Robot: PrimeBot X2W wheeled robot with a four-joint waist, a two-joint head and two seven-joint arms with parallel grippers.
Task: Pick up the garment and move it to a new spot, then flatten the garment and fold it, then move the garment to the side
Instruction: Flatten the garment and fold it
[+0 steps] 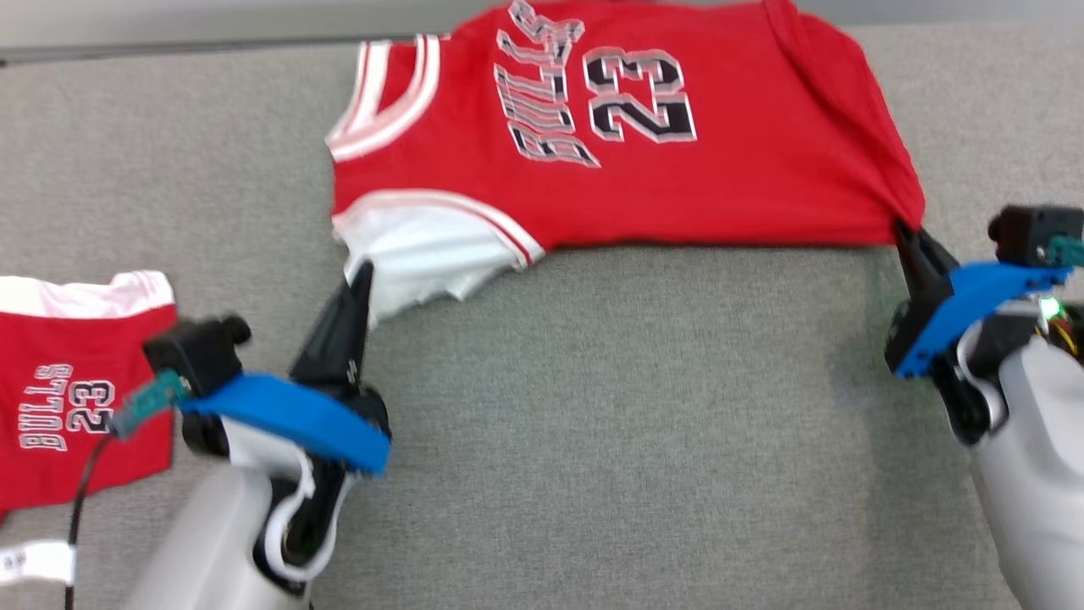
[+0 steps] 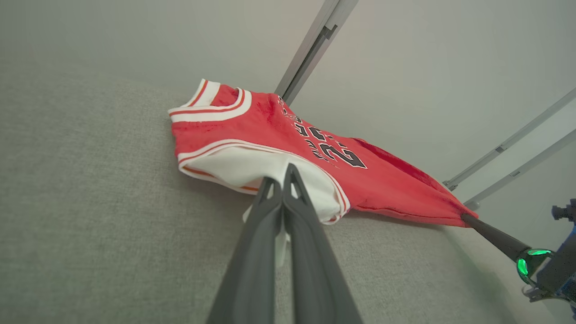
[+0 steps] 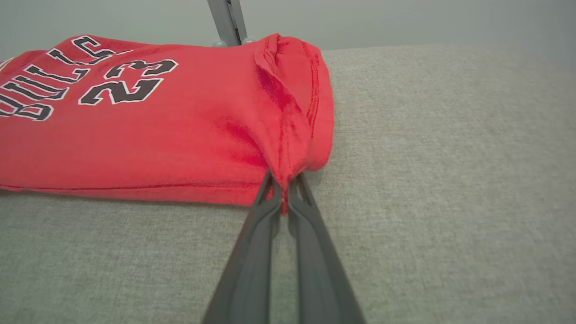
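Observation:
The garment (image 1: 644, 161) is a red jersey with white trim, "BULLS 23" printed on it, spread across the far part of the grey table. My left gripper (image 1: 362, 273) is shut on its white near-left edge (image 2: 252, 168); the fingers (image 2: 270, 211) pinch the white cloth. My right gripper (image 1: 904, 230) is shut on the red near-right corner (image 3: 288, 173), which bunches up between the fingers (image 3: 265, 211). The right gripper's finger and green light also appear in the left wrist view (image 2: 490, 236). The jersey's near edge runs stretched between both grips.
Red shorts (image 1: 72, 398) with the same "BULLS 23" print and a white waistband lie at the table's left edge beside my left arm. The grey padded table top (image 1: 635, 424) spreads out in front of the jersey. Metal rails (image 2: 310, 45) stand behind the table.

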